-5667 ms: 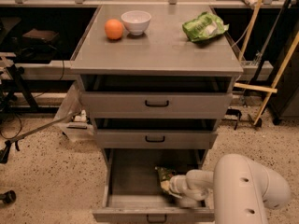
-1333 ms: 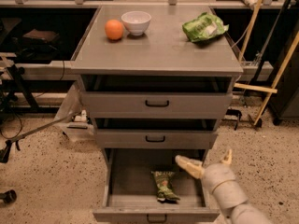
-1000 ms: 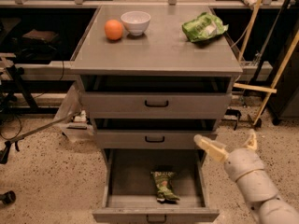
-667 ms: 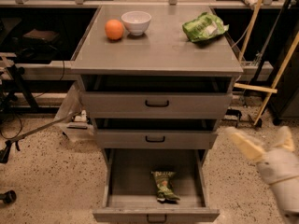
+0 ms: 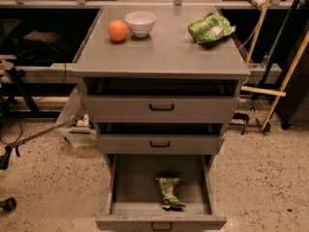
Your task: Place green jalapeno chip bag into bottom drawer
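The green jalapeno chip bag (image 5: 170,192) lies flat inside the bottom drawer (image 5: 125,187), right of the middle and near its front wall. The bottom drawer is pulled wide open, with its small black handle (image 5: 161,225) at the lower edge of the view. My gripper and arm are out of view.
On the cabinet top (image 5: 159,47) sit an orange (image 5: 117,31), a white bowl (image 5: 140,23) and a brighter green bag with a white patch (image 5: 210,28). Two shallower drawers (image 5: 161,108) stand above, slightly open. Wooden poles (image 5: 285,76) lean at the right. Cables lie on the floor at left.
My arm lifted out of the bottom drawer, leaving the chip bag inside, swung up and to the right, and has left the view.
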Tool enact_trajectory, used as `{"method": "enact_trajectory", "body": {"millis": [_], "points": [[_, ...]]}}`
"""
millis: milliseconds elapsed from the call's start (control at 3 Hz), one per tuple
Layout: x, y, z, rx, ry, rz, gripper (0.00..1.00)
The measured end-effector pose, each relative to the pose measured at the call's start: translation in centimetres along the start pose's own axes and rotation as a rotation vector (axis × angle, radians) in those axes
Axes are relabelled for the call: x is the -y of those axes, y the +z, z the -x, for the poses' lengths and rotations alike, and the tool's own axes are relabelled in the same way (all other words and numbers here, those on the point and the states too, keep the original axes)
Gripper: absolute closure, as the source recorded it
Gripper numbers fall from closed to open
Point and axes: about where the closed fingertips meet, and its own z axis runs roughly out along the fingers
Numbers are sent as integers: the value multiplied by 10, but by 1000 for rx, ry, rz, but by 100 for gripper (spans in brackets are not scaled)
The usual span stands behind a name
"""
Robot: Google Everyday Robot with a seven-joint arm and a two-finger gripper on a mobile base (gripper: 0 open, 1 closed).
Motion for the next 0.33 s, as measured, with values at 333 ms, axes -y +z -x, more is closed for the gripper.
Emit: {"method": "enact_trajectory", "body": {"millis": [333], "points": [[-2, 0, -2, -2, 0, 3, 0]]}}
